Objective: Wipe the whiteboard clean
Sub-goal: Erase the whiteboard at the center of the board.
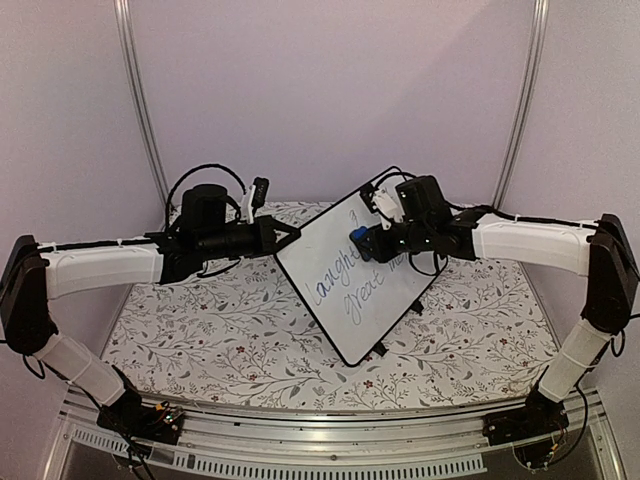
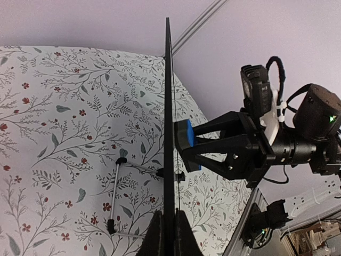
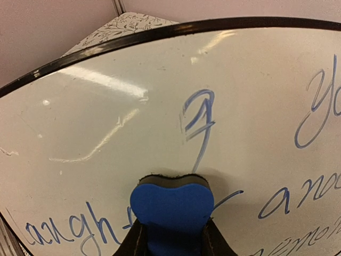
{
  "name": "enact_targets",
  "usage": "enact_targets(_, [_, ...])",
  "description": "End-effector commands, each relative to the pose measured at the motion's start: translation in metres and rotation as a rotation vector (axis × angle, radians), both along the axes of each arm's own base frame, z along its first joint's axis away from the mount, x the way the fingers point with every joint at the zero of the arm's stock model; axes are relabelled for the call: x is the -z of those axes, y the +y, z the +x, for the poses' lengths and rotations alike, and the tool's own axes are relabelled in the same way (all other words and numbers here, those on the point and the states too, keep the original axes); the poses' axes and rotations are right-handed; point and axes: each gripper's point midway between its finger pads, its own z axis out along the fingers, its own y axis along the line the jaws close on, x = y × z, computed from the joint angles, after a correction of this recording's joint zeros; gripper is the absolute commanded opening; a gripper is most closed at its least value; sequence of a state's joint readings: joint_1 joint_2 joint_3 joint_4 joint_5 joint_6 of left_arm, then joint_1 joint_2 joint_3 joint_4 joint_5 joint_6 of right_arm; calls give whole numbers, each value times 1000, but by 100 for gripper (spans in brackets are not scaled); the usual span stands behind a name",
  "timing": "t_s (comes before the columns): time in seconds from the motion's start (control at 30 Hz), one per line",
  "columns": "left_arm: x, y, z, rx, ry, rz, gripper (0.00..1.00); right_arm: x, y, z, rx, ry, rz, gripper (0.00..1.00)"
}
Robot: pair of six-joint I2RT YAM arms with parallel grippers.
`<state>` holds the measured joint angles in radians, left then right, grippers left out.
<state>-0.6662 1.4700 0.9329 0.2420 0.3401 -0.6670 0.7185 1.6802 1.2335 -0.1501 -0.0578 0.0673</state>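
Where blue eraser (image 3: 171, 212) presses, glossy whiteboard (image 1: 345, 290) bears cursive.

The whiteboard (image 1: 322, 248) stands tilted over the middle of the flowered desk (image 1: 200, 330), turned like a diamond. The left tool (image 1: 291, 236) meets its black rim at the 9 o'clock corner. The right tool (image 1: 365, 240) reaches in from 3 o'clock, pressing a small blue eraser (image 1: 357, 236) on the board's face toward 12 o'clock. Blue cursive writing (image 1: 340, 285) runs below it, toward 6 o'clock
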Motion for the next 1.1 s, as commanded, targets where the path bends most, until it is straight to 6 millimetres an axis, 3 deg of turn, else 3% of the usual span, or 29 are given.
enact_targets(0.0, [-10,-18,-32,164,-20,-32,0,-2,3,11,20,9,-12,17])
enact_targets(0.13, [-10,-18,-32,165,-21,-31,0,-19,10,27,26,-22,4,18])
enact_targets(0.27, [-12,-17,-31,162,-27,-32,0,-16,12,36,32,-18,-9,18])
enact_targets(0.6, [-14,-17,-32,167,-25,-40,0,20,-10,11,49,51,-52,17])
enact_targets(0.7, [-14,-17,-32,165,-24,-42,0,21,-16,5,54,52,-54,17])
enact_targets(0.93, [-13,-17,-33,166,-23,-43,0,12,-16,6,56,37,-39,18])
enact_targets(1.07, [-14,-17,-33,166,-23,-44,0,-5,-10,20,57,7,-14,18])
